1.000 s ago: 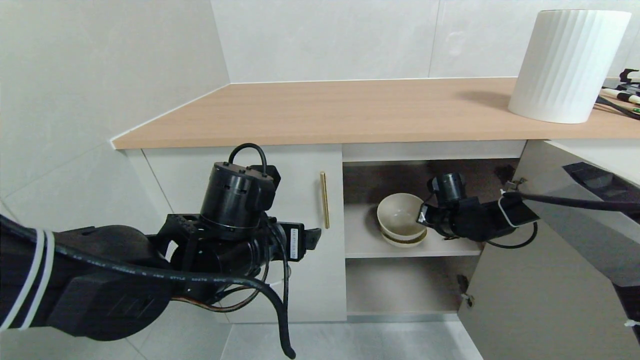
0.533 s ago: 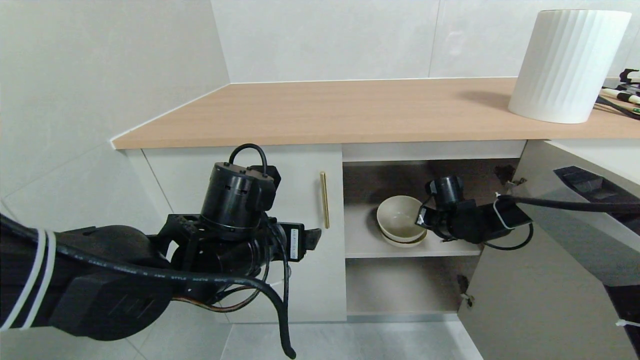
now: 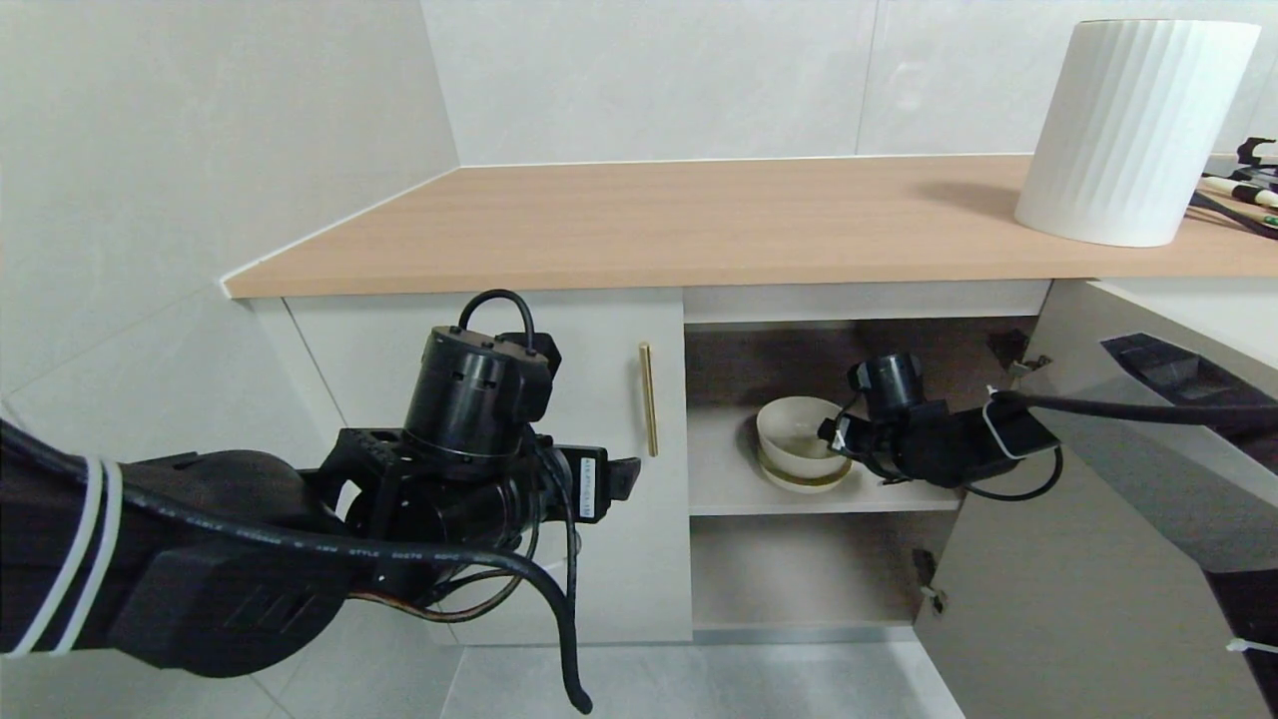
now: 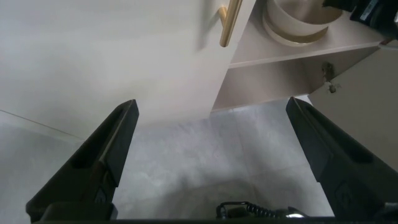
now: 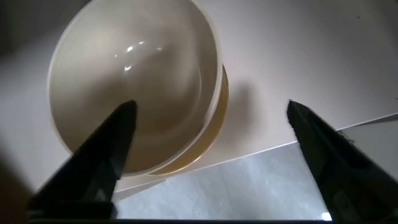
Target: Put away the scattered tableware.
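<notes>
On the upper shelf of the cabinet, toward its left end and close to its front edge, you have a cream bowl nested upright inside a second bowl with a yellowish rim. I judge they are stacked so that the tableware takes little room.

Your right gripper is inside the cabinet, just beside the stack. Its fingers are spread wide and carry nothing. One finger stands before the bowl's rim, and I cannot tell if it touches.

Your left gripper is also wide and empty. It hangs low before the closed door, probably kept away so that it does not hinder the other arm.

Please mind the open door on the right side of the arm, and the brass handle on the closed door. A lower shelf lies under the bowls. At the right end of the counter stands a white ribbed container, well apart from the work.
</notes>
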Controlling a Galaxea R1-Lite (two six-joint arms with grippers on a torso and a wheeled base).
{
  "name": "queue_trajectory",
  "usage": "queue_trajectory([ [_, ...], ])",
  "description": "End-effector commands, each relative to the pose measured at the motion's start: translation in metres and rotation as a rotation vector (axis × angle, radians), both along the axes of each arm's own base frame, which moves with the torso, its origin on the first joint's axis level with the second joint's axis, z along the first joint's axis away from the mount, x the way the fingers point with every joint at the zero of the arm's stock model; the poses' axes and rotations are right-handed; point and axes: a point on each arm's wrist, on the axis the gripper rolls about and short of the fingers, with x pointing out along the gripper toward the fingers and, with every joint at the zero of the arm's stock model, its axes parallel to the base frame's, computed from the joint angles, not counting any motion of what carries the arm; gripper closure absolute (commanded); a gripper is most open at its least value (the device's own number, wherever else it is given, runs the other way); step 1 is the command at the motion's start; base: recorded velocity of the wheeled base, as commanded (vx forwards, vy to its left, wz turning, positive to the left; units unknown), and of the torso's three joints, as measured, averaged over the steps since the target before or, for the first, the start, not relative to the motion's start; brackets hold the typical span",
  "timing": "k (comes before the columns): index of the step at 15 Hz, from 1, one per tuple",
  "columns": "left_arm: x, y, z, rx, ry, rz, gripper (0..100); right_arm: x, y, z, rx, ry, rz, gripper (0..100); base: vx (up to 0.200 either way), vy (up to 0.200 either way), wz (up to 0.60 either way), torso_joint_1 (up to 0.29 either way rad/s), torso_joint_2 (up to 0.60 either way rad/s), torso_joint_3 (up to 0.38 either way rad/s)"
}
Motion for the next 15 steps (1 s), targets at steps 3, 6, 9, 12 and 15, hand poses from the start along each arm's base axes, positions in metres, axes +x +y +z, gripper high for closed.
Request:
queue_trajectory([
  [3,0.001,0.0,-0.001,0.002,0.002,0.001,0,-0.009,0.0,0.012,0.002,0.002,0.003,0,0.0,0.0,0.0,0.0,0.0,0.0],
  [6,0.001,0.0,-0.002,0.002,0.005,0.003,0,-0.057,0.01,0.047,0.002,0.049,0.067,0,0.0,0.0,0.0,0.0,0.0,0.0],
  [9,0.0,0.001,-0.002,0.006,0.01,0.003,0,-0.114,0.022,0.075,-0.014,0.051,0.165,0,0.0,0.0,0.0,0.0,0.0,0.0],
  [12,-0.003,0.005,-0.007,0.018,0.026,0.009,0,-0.161,0.024,0.092,-0.056,0.056,0.257,0,0.0,0.0,0.0,0.0,0.0,0.0],
  [15,-0.013,0.013,-0.01,0.023,0.038,0.01,0,-0.209,0.018,0.098,-0.077,0.092,0.329,0,0.0,0.0,0.0,0.0,0.0,0.0],
])
